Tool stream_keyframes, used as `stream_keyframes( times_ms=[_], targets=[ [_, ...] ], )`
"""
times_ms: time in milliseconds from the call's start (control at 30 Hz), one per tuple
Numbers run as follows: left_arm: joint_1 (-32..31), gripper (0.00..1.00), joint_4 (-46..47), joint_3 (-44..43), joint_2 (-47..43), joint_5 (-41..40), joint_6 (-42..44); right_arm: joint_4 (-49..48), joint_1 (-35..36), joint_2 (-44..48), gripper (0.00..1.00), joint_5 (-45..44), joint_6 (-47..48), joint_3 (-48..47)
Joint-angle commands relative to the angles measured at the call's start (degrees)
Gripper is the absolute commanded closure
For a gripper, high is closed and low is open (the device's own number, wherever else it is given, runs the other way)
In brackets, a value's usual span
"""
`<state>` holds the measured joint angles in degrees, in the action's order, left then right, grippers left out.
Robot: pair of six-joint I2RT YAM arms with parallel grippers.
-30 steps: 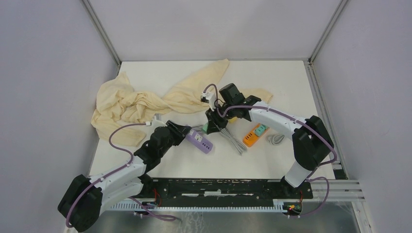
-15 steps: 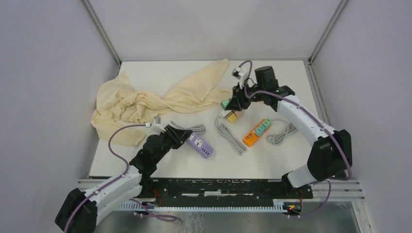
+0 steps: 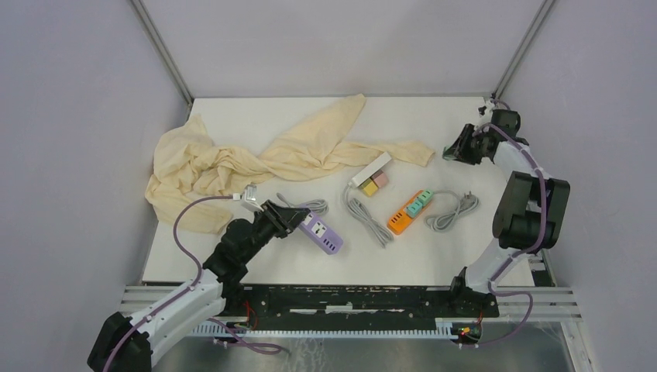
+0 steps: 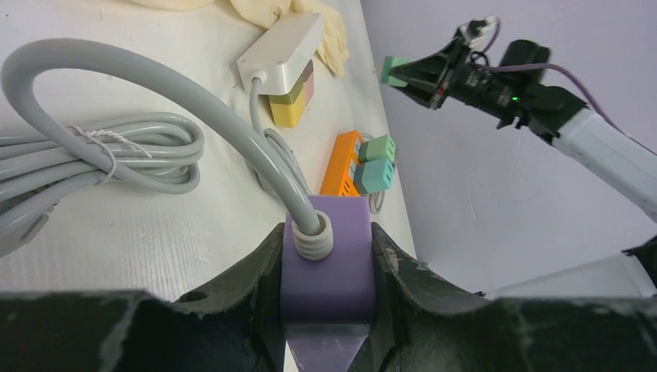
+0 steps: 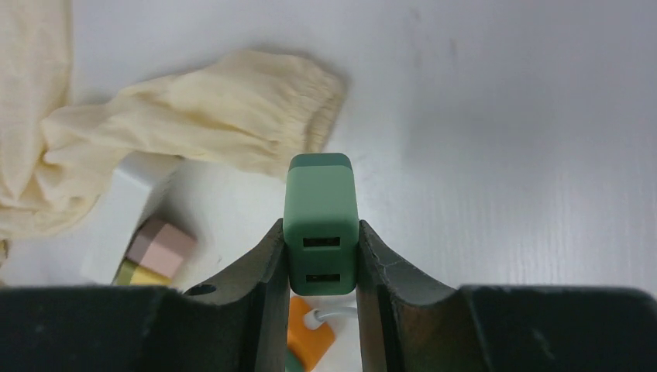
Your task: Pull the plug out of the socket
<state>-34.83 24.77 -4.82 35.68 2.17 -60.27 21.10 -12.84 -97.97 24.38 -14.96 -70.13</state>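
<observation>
Green plug (image 5: 321, 186) pinched in R gripper (image 5: 321, 232), well clear of purple strip (image 3: 320, 231) clamped by L gripper (image 4: 327, 240). Rec: lower gently.

1. The right gripper (image 5: 320, 231) is clamped on a green plug (image 5: 320, 194), with a black finger (image 5: 259, 271) pressed against each side. The plug's two USB slots face the camera.
2. The plug isn't in any socket, it just hangs over the white tabletop (image 5: 503, 116).
3. A cream cloth (image 5: 209, 116) lies bunched on the tabletop, and its gathered end sits just past the plug's top.
4. A white power strip (image 5: 124, 205) lies against the cloth's edge, with a pink plug (image 5: 161, 244) and a yellow plug (image 5: 139, 273) in it.
5. A bit of an orange power strip (image 5: 306, 332) peeks out between the fingers, with a thin white cable on it.
</observation>
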Motion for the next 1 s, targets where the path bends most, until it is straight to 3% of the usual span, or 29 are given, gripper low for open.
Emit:
stream_keyframes(
  times_ms=[0, 200, 333, 500, 667, 767, 967],
  targets=[
    [0.3, 0.97, 5.7, -0.1, -2.3, 2.2, 3.0, 0.0, -2.9, -6.3, 0.88, -1.5, -3.2, -2.2],
    [0.2, 0.97, 5.0, 0.6, -4.6, 2.5, 2.3, -0.3, -4.7, -11.6, 0.76, -1.7, -4.2, -4.1],
    [0.2, 0.97, 4.8, 0.6, -5.3, 2.7, 2.0, -0.8, -5.2, -13.4, 0.59, -1.3, -4.8, -5.1],
    [0.1, 0.97, 4.7, 0.2, -5.2, 3.5, 1.8, -0.2, -6.0, -13.8, 0.25, -1.6, -2.1, -6.9],
    [0.1, 0.97, 4.6, -0.7, -5.1, 4.8, 2.8, 1.0, -6.1, -7.7, 0.13, -1.1, 5.7, -7.1],
    [0.2, 0.97, 5.0, -1.8, -4.7, 6.8, 6.0, 2.5, -6.1, -1.1, 0.12, 6.2, 12.9, -6.3],
    [0.2, 0.97, 5.9, -6.0, -2.2, 10.1, 10.8, 6.7, 0.7, 12.9, 0.04, 31.7, 25.4, -2.8]
  ],
)
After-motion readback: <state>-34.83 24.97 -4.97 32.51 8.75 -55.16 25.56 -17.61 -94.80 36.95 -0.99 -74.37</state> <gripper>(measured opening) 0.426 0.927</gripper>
